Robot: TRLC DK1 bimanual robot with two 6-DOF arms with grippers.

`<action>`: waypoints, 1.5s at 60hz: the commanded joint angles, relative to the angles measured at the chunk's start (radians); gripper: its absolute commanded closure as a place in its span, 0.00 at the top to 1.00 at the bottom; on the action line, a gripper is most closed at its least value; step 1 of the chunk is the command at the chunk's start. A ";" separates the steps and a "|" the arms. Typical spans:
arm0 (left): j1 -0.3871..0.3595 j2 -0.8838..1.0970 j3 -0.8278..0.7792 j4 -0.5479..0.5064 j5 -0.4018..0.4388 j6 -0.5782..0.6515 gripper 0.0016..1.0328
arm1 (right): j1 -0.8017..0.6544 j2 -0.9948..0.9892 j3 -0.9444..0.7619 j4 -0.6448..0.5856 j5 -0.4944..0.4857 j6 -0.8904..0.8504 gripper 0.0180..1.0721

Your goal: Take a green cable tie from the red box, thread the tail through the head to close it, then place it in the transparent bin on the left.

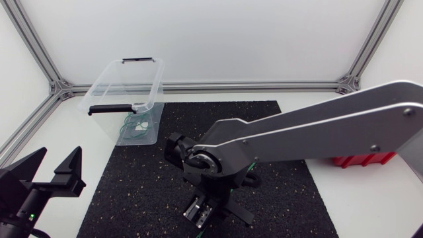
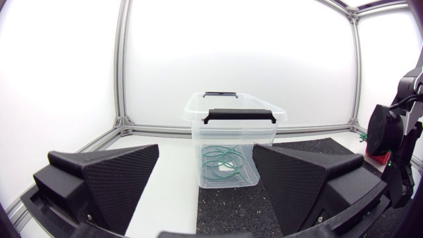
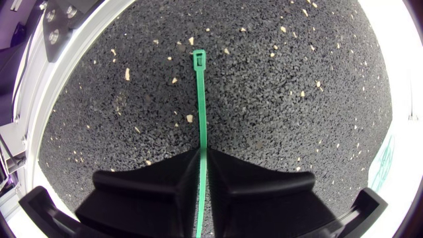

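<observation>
Right pincer (image 3: 203,158) sits at the lower middle of the head view, clamped narrow on the green cable tie (image 3: 200,112). The tie's long axis runs straight out ahead of the fingers, low over the black mat (image 1: 132,172). Its head (image 3: 199,58) points away at the far end, while the tail side runs back between the fingers. Left pincer (image 1: 59,158) waits at lower left, spread wide and holding nothing, well apart from the tie. My read: it must come to that head end for threading. The transparent bin (image 1: 112,79) stands at upper left, and the red box (image 1: 360,160) peeks out at right.
</observation>
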 commanded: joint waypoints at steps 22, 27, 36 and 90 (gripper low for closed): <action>-0.010 -0.006 -0.038 -0.027 0.005 -0.009 0.96 | -0.014 0.037 0.086 -0.048 -0.008 0.026 0.06; -0.012 -0.006 -0.038 -0.027 0.005 -0.009 0.96 | -0.028 0.036 0.117 -0.051 -0.015 0.054 0.06; -0.013 -0.006 -0.038 -0.027 0.005 -0.009 0.96 | -0.046 0.071 0.204 -0.072 -0.023 0.160 0.06; -0.018 -0.006 -0.038 -0.028 0.005 -0.008 0.96 | -0.083 0.289 0.489 -0.194 0.077 0.822 0.06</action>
